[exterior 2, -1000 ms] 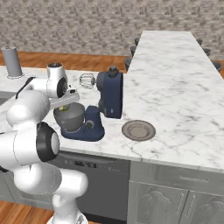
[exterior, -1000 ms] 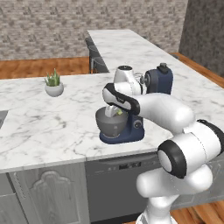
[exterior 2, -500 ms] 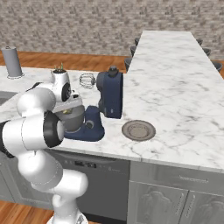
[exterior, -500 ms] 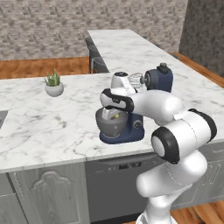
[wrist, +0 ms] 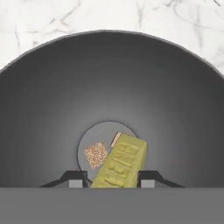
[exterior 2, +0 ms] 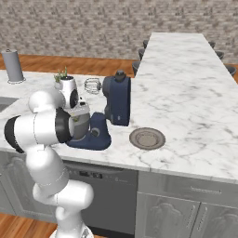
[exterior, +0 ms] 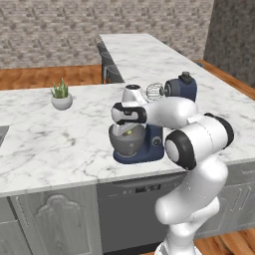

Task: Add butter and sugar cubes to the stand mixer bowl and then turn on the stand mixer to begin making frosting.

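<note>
The navy-blue stand mixer [exterior: 180, 89] [exterior 2: 119, 99] stands on the marble counter with its head tilted back and its whisk raised. The dull-grey stand mixer bowl [exterior: 126, 143] [exterior 2: 83, 127] sits on its base. My gripper [exterior: 127, 130] [exterior 2: 76, 118] [wrist: 113, 179] points down into the bowl, shut on a yellow-green stick of butter [wrist: 120, 162]. The bowl's dark wall [wrist: 109, 74] curves around it. A speckled sugar cube [wrist: 96, 155] lies on the bowl's flat bottom, left of the butter. A pale corner of another cube [wrist: 116, 138] peeks from behind the butter.
A flat round grey plate [exterior 2: 147, 138] lies on the counter right of the mixer. A small potted plant [exterior: 61, 96] [exterior 2: 60, 76] stands further back and a grey canister [exterior 2: 13, 65] at the far left. A sink edge [exterior: 1, 134] shows at the left.
My hand has come further down into the bowl with the butter. The forearm now reaches across in front of the mixer.
</note>
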{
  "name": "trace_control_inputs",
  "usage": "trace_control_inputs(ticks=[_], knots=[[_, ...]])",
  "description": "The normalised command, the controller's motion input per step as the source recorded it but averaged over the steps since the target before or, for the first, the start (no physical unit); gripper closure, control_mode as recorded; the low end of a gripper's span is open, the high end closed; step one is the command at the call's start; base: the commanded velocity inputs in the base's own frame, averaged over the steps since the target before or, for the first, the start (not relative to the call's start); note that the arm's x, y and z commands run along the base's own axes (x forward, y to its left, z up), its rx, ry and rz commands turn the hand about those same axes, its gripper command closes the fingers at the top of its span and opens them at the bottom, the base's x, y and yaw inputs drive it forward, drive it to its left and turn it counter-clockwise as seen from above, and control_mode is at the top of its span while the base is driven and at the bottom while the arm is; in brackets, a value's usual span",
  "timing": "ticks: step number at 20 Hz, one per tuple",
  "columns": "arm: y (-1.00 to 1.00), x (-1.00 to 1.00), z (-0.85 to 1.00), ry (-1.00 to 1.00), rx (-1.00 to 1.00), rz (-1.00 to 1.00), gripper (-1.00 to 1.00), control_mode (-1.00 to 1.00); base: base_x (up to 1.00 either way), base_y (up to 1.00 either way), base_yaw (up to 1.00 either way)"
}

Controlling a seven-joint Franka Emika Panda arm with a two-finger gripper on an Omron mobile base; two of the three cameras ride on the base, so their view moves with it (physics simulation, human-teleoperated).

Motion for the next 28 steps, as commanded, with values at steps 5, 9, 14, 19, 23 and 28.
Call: trace_control_inputs(ticks=[5, 9, 14, 19, 23, 28], knots=[[0.03, 0.39, -0.30, 0.00, 0.00, -0.06, 1.00, -1.00, 0.00, 0.00, 0.00], [0.11, 0.42, -0.27, 0.02, 0.00, -0.06, -1.00, -1.00, 0.00, 0.00, 0.00], [0.05, 0.11, -0.03, 0.00, 0.00, -0.05, -1.00, -1.00, 0.00, 0.00, 0.00], [0.01, -0.45, 0.50, -0.04, 0.01, -0.05, -1.00, -1.00, 0.00, 0.00, 0.00], [-0.09, -1.00, 1.00, -0.15, 0.06, -0.01, -1.00, -1.00, 0.00, 0.00, 0.00], [-0.61, -1.00, 0.94, -0.10, 0.09, 0.00, -1.00, -1.00, 0.00, 0.00, 0.00]])
